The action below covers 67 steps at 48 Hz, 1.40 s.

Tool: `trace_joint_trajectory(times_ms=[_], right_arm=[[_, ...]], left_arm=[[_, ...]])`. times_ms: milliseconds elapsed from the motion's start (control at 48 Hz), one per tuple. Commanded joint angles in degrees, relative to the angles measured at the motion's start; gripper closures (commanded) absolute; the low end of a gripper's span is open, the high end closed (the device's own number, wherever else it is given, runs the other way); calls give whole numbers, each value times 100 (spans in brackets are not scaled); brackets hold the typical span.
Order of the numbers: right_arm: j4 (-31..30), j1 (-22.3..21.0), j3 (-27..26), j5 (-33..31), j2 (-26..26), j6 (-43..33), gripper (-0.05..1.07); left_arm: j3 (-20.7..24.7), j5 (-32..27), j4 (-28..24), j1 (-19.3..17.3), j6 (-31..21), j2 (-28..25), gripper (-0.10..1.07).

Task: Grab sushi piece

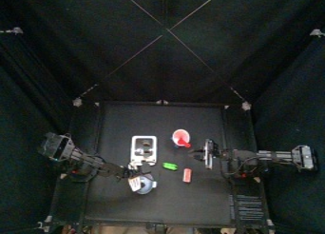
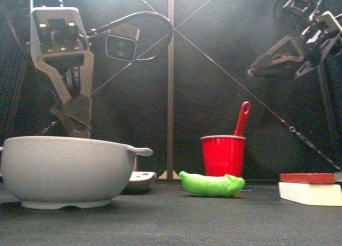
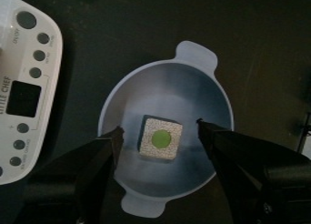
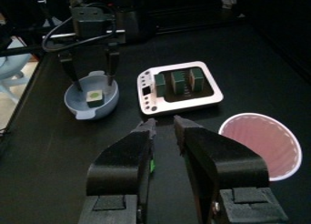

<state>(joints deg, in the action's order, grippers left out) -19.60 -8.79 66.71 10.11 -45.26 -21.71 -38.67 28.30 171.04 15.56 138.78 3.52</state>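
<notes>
- Presently, left gripper [image 3: 162,127]: black two-jaw claw, jaws spread wide, hanging above the pale grey plastic bowl with two small handles [image 3: 134,91]; nothing held, no contact visible.
- Sushi piece [image 3: 162,137]: square of white rice with a green centre, lying on the bowl's floor, between the spread jaws as seen from the left wrist.
- Right gripper [image 4: 162,125]: jaws nearly together, empty, raised on the right.
- White kitchen scale [image 3: 22,86]: just beside the bowl.
- Red plastic cup [image 2: 223,154]: right of the bowl.

Left black two-jaw gripper [image 3: 161,137] pointing steeply down at a tilt, jaws spread wide. Right black two-jaw gripper [image 4: 165,127] level, jaws nearly together, empty.
</notes>
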Motion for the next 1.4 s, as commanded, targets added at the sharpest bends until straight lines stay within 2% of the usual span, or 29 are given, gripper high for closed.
trace_joint_trajectory(times_ms=[0,146,292,417,521,667,812,875,1000,1375], right_arm=[[9,-9,-53,18,18,0,36],[9,-18,-53,18,18,0,36],[9,-18,-53,18,18,0,36],[9,-9,-35,18,9,0,36],[9,-18,-35,9,9,0,36],[0,-18,-35,-35,9,0,36],[9,-18,-35,-79,9,0,36],[9,-18,-35,-70,18,0,36],[9,-18,-35,-70,18,0,36],[9,-18,-35,-70,18,0,36]], left_arm=[[237,105,26,-18,-9,105,0],[615,677,26,-141,-18,167,0],[1151,1521,35,-606,-114,9,0],[1538,2021,26,-923,-598,-229,0],[1767,2206,-26,-1099,-1020,-290,0],[1846,2496,-483,-1336,-1687,-158,0],[1661,2856,-1222,-1617,-2294,97,0],[1564,2856,-1389,-1758,-2452,185,0],[1424,2646,-1406,-2065,-2531,246,0],[791,1160,-1362,-2883,-2540,149,-1]])
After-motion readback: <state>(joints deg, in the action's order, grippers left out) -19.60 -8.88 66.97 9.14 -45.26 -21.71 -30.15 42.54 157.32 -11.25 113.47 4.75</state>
